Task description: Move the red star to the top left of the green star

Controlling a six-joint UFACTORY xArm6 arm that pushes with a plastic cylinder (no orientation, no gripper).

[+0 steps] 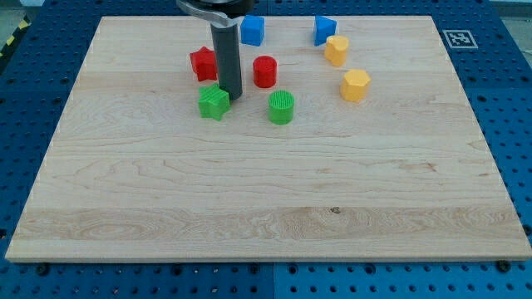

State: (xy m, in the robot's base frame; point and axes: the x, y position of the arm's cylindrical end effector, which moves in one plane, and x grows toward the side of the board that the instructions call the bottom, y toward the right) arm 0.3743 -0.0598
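Wooden board (266,199), pale, light grain, resting on a blue perforated table (507,100); 1 black-and-white square fiducial marker (455,37) at the board's top right corner, no legible writing or brand anywhere. Blocks, 8 in all, grouped in the upper half of the board. Red star (202,63): toward the view's top left of the group, up and left of the green star (214,102), near it but apart. Red cylinder (264,71): right of the rod. Green cylinder (282,107): right of the green star, below the red cylinder. Blue cube (252,30): close to the board's top edge. Blue block (324,29), angular shape not clear: also by the top edge, just above 1 yellow block (337,50). A 2nd yellow block (355,85), roughly hexagonal, sits lower right of it. Dark rod: descends from the view's top between the red star and red cylinder; my tip (232,98) stands on the board just beside the green star's right side, contact uncertain. No claw fitted: the rod holds nothing. Open room: the whole lower half of the board, plus broad bare strips along the left and right edges.
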